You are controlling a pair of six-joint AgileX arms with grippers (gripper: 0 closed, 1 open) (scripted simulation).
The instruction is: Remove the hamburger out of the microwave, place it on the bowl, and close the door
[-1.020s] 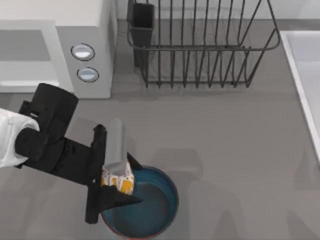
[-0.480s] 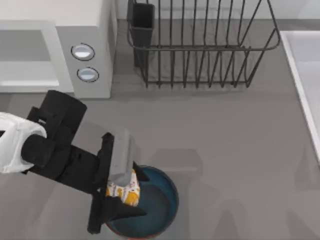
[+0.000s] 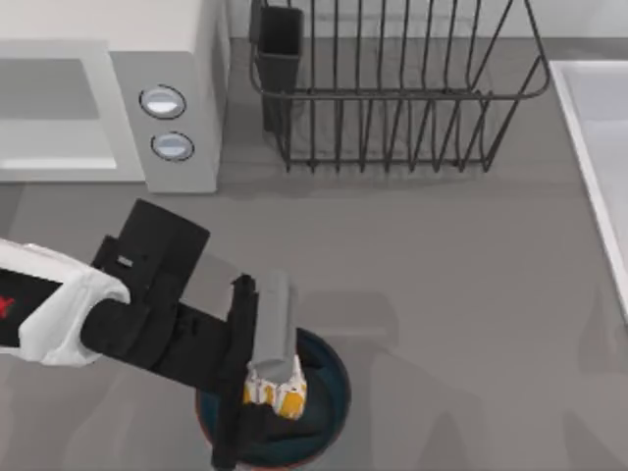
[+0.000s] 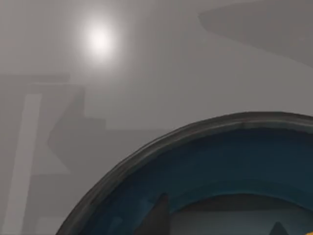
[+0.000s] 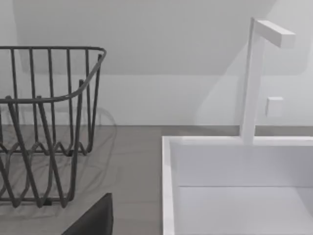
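A: Microwave [image 3: 186, 118] at the tabletop's far-left corner, cavity w/ no burger in it. What's changed?

B: Left hand [image 3: 263, 404] has swung further over the bowl [image 3: 329, 378] at the near edge, clamped on the hamburger [image 3: 277, 394], now above the blue inside. Release next, I'd say, then the door.

Black wire rack [image 5: 46, 122] on grey counter [image 5: 127, 161], just beside white sink [image 5: 234, 186], tall white faucet [image 5: 254, 78] behind it
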